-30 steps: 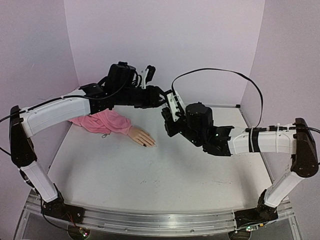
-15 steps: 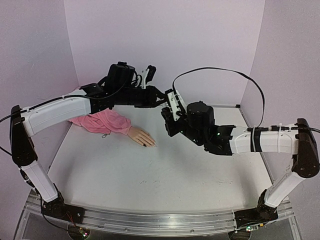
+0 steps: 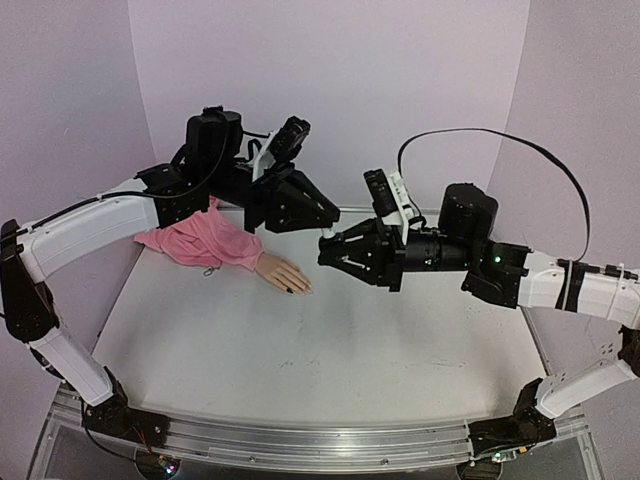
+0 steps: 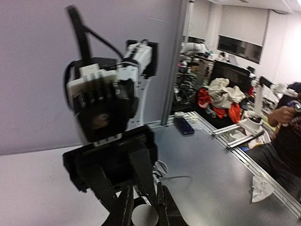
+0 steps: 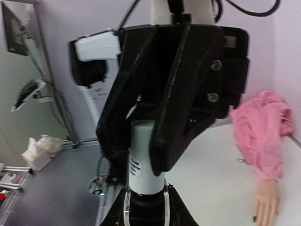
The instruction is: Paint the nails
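Ok, snapshot:
Arms: 2, both raised off the table [image 3: 300, 350], wrists meeting mid-air above its far half.
Polish bottle [image 5: 142, 157]: 1, white cylinder with a small round label and a darker lower end, held in the air between the two grippers, clear of the table.
Right gripper [image 5: 146, 208]: fingers clamped on the bottle's dark lower end, one on each side, touching it.
Left gripper [image 4: 144, 209]: fingers closed in on the opposite, pale end of the bottle. Its wrist view shows a round pale face pinched between them.
Gripper alignment: tip to tip, facing each other, with the bottle spanning the gap.
Mannequin hand [image 3: 283, 273]: 1, beige, lying flat on the table at far left, fingers pointing toward the middle of the table.
Pink sleeve [image 3: 205, 243]: 1, bunched up behind the wrist, partly under the left arm in the top view.
Nails [image 3: 291, 290]: on the mannequin's fingertips, well apart from and below the bottle. Dark at only one of the tips that face the camera. Too small to count or to say how many are painted.
Contact: neither gripper touches the mannequin hand.
Right wrist view: mannequin and sleeve at lower right, beside the clamped bottle.
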You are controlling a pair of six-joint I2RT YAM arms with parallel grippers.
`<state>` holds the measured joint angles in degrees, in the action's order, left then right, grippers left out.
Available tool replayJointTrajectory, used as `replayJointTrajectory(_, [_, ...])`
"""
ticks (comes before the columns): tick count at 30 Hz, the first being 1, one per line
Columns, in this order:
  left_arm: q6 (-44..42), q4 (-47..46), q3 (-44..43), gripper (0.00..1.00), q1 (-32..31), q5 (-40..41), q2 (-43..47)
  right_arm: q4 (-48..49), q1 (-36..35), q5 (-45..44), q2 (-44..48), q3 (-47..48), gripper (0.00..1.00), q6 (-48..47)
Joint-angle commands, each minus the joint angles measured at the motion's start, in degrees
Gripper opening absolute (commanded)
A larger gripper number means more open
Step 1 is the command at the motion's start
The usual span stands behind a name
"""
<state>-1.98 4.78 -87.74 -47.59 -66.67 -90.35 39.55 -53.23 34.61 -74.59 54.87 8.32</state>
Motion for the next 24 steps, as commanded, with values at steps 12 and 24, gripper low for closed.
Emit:
replayJointTrajectory(12, [3.7, 0.8, 5.3, 0.49, -2.1, 15.5, 6.7, 8.1, -1.7, 2.2, 5.3, -2.3, 0.00, -0.8])
replayJointTrajectory(24, [28.2, 2.3, 11.0, 0.87, -1.2, 46.0, 12.6, -0.9, -2.2, -46.9, -3.2, 2.7, 0.00, -9.5])
